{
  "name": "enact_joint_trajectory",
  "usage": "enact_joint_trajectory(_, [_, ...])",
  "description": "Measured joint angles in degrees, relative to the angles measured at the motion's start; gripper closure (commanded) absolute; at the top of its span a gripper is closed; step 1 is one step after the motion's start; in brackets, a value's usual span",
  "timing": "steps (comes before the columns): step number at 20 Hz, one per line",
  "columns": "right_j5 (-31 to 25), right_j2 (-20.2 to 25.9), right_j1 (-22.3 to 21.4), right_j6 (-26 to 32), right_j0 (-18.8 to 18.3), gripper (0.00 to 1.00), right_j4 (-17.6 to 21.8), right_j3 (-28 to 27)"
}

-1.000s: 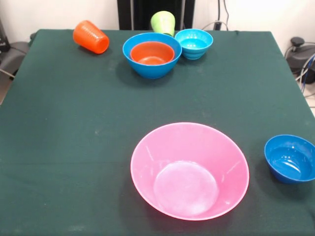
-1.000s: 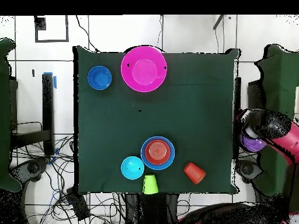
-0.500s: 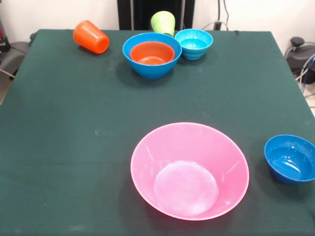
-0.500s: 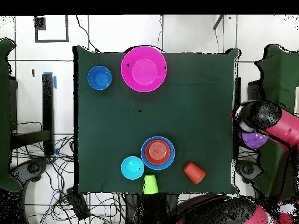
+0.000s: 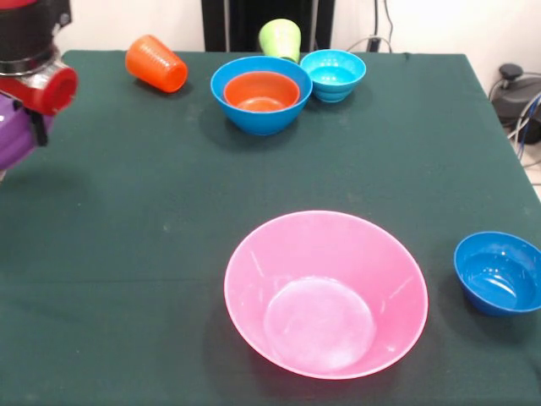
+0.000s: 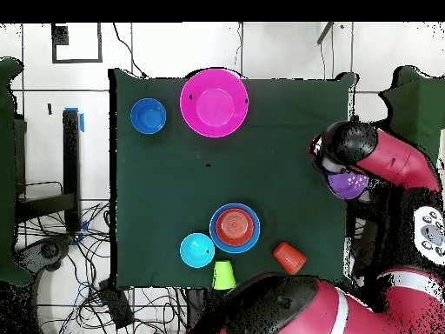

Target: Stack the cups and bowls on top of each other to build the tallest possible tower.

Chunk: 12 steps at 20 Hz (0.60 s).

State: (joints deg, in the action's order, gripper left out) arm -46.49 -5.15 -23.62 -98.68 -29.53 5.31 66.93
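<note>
Gripping the purple bowl (image 5: 13, 135), to judge by how it hangs tilted under the wrist at 9 o'clock in the front view, just at the bench (image 5: 127, 211) edge and off the cloth; the grip of the tool (image 5: 32, 118) itself is hidden behind the red wrist. Likely step: carrying this wide shallow bowl in to serve as a lower tier. Best brought across at height and levelled before lowering. Choose the seat with care: the pink bowl (image 5: 325, 292) at 6 o'clock is the widest, is empty and makes the soundest base. Centre over it, descend straight, and release only once rim or base rests evenly, since a glossy bowl dropped off-centre will probably slide or rock. Elsewhere, at 12 o'clock: the medium blue bowl (image 5: 254, 118) with the small orange bowl (image 5: 262, 91) nested inside, the cyan bowl (image 5: 333, 74) just beside it, the lime cup (image 5: 280, 38) on its side behind, near the far edge. At 11 o'clock, the orange ribbed cup (image 5: 155, 63) lying on its side, near the arm's line of travel and worth avoiding. At 4 o'clock, the dark blue bowl (image 5: 499, 272), well apart from the rest. Nothing between the carried bowl and the pink one; open cloth all the way.
</note>
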Motion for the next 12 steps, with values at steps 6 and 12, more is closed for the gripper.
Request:
enact_joint_trajectory(6, [0.0,0.0,0.0,0.0,0.9,1.00,-2.0,0.6])
enact_joint_trajectory(12, [0.0,-0.3,-0.6,0.0,1.0,1.00,-2.8,2.5])
